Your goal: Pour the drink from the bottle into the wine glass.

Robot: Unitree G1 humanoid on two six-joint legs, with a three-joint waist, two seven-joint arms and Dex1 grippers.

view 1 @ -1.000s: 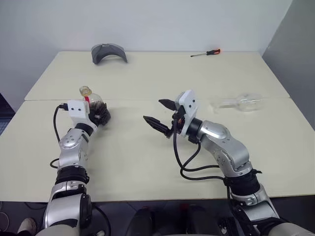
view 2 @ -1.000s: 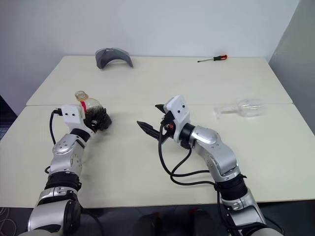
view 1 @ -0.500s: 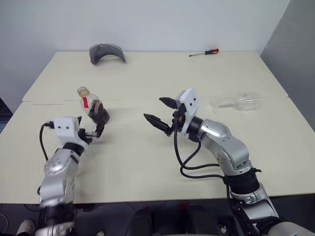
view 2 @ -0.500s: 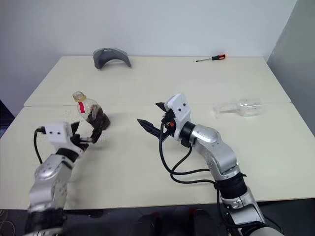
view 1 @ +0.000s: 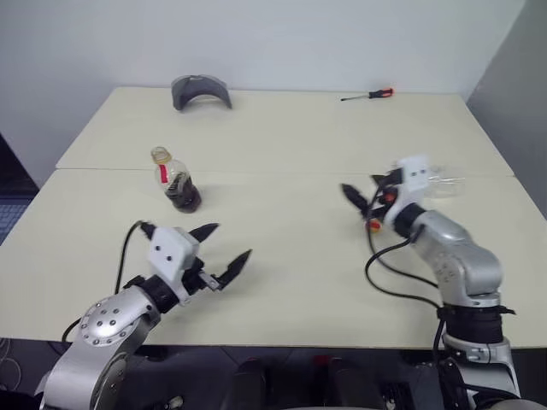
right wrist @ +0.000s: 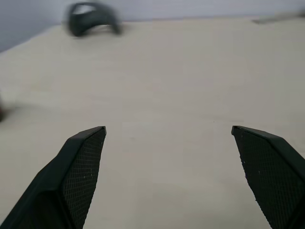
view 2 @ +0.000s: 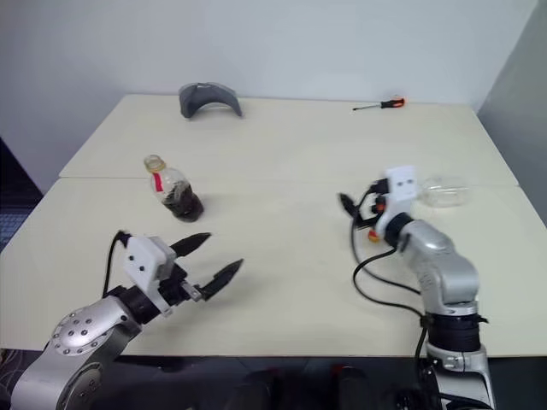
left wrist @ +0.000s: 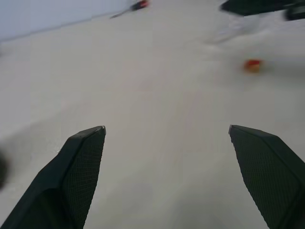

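The bottle (view 1: 175,181) stands upright on the left half of the table, cap off, with the dark drink (view 1: 185,198) low in its body. My left gripper (view 1: 231,241) is open and empty. It hovers nearer the front edge, to the right of the bottle and well apart from it. The wine glass (view 2: 446,195) lies on its side at the far right, partly hidden behind my right hand. My right gripper (view 1: 363,190) is open and empty just left of the glass, with its fingers pointing away from it. Both wrist views show fingers (left wrist: 81,162) (right wrist: 81,162) spread wide over bare table.
A grey curved object (view 1: 201,90) and a red-handled screwdriver (view 1: 367,94) lie along the table's far edge. A seam (view 1: 273,173) runs across the table between the bottle and the far half.
The left gripper opened and let go of the bottle, then drew back toward the front edge and rightward. The right gripper swung from mid-table to the right, up to the lying glass.
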